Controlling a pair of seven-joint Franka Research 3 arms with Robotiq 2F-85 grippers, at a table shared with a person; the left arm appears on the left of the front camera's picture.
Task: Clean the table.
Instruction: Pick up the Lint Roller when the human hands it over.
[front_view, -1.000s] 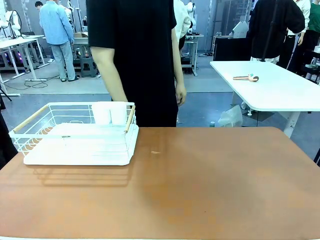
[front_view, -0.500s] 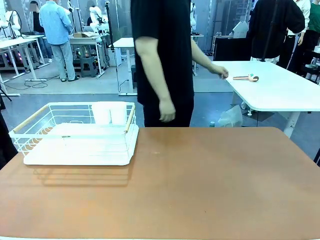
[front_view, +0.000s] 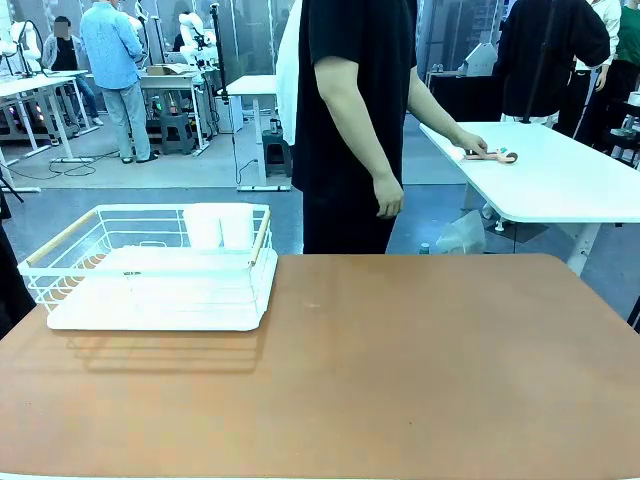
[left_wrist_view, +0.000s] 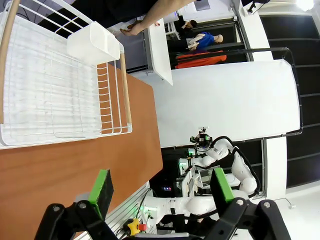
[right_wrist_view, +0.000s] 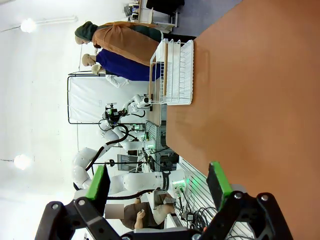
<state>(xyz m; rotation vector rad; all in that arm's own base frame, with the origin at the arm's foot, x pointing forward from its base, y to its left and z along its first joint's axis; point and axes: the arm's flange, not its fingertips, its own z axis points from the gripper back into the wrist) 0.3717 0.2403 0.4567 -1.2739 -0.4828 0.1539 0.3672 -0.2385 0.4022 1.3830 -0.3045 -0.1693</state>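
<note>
Counter (front_view: 420, 370): reddish-brown, spans foreground, person (front_view: 350, 100) at far edge; white wire basket (front_view: 150, 290) on its far-left part. L gripper (left_wrist_view: 162, 187): jaws wide apart, basket ahead. R gripper (right_wrist_view: 158, 184): jaws wide apart, counter ahead

Wire basket (front_view: 160, 316) at far left of table (front_view: 420, 370)

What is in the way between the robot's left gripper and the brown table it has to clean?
Nothing visible. The left gripper is open and empty, with bare table right beyond its fingers. The white wire basket sits on the table farther off, toward the robot's left side, not between them.
</note>
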